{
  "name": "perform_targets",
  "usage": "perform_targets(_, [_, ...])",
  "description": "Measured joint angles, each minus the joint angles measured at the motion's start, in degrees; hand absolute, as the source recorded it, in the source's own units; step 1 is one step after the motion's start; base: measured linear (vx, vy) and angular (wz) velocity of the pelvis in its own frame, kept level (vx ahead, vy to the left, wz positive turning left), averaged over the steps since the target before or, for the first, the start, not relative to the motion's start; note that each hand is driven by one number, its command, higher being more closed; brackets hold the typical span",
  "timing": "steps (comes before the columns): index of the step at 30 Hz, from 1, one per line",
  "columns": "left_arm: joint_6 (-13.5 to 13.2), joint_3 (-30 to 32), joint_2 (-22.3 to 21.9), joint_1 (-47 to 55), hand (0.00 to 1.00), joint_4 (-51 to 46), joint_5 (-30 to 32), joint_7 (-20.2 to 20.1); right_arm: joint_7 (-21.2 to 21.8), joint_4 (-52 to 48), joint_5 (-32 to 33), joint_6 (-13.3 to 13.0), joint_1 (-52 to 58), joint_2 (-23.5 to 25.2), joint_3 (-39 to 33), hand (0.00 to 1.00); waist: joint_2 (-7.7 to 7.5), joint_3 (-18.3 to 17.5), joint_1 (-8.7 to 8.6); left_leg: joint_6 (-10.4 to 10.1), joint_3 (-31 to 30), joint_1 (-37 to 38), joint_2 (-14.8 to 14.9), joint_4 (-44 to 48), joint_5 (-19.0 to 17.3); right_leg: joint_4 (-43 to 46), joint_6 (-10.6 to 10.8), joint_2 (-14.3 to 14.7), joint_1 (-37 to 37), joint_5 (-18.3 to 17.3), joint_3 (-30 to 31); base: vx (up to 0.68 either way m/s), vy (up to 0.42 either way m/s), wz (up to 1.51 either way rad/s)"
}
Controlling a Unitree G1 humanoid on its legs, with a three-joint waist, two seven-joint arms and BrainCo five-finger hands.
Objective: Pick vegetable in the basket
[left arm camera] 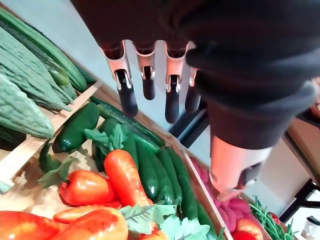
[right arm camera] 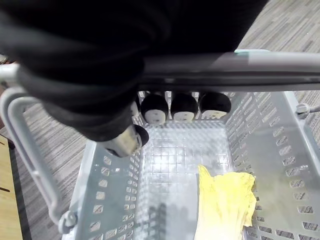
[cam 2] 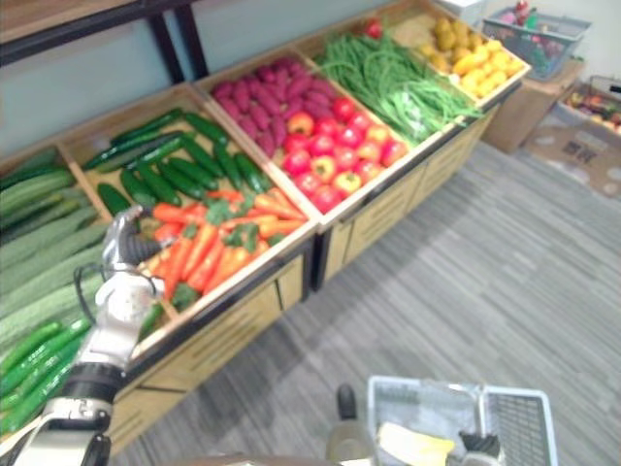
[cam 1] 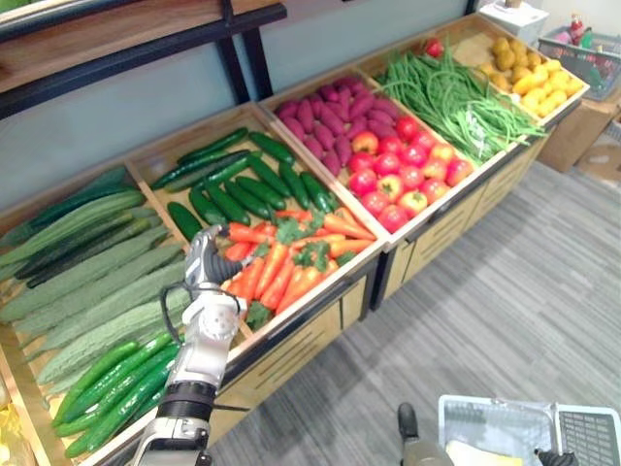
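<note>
1. The basket (cam 1: 490,417), at the lower right of the left eye view, already carries a yellow leafy vegetable (right arm camera: 225,200). Neither hand carries a vegetable, so another pick looks barely begun.
2. The left hand (cam 1: 207,260), left of centre, hovers over the near edge of the carrots (cam 1: 291,254). Its fingers (left arm camera: 147,80) are straight and spread, holding nothing and apparently clear of them.
3. The right hand (right arm camera: 182,107) is curled round the basket's handle (right arm camera: 225,65).

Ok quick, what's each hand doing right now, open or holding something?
The left hand is open, fingers straight above the carrots, holding nothing.
The right hand is shut on the basket handle.
</note>
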Motion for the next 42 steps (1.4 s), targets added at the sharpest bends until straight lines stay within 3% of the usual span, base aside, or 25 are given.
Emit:
perform_targets(12, [4.5, 2.0, -2.1, 0.3, 0.00, 11.8, 0.6, -1.9, 0.0, 0.0, -0.7, 0.8, 0.0, 0.0, 0.1, 1.00, -0.13, -1.1, -0.24, 0.1, -0.1, 0.7, -0.1, -0.2, 0.1, -0.1, 0.0, -0.1, 0.7, 0.0, -0.2, 0.00, -0.001, 0.01])
perform_targets(25, [4.6, 2.0, -2.6, -4.2, 0.00, 19.1, 0.6, -2.5, 0.0, 0.1, -1.1, 0.9, -0.4, 0.0, 0.4, 1.00, -0.46, -1.0, -0.37, 0.1, 0.9, 1.0, -0.3, -1.1, 0.1, -0.4, 0.1, 0.1, -0.1, 0.1, 0.7, 0.00, 0.000, -0.03])
perform_targets(42, [4.6, -1.9, -5.3, -7.3, 0.00, 19.5, 0.6, -2.4, -0.7, 0.0, -1.1, 1.0, -1.1, 0.0, 0.8, 1.00, -1.26, -0.1, -0.61, 0.1, 1.7, 1.8, -0.8, -2.3, 0.1, -0.4, 0.1, -0.1, -0.5, 0.1, 0.8, 0.01, 0.003, -0.02])
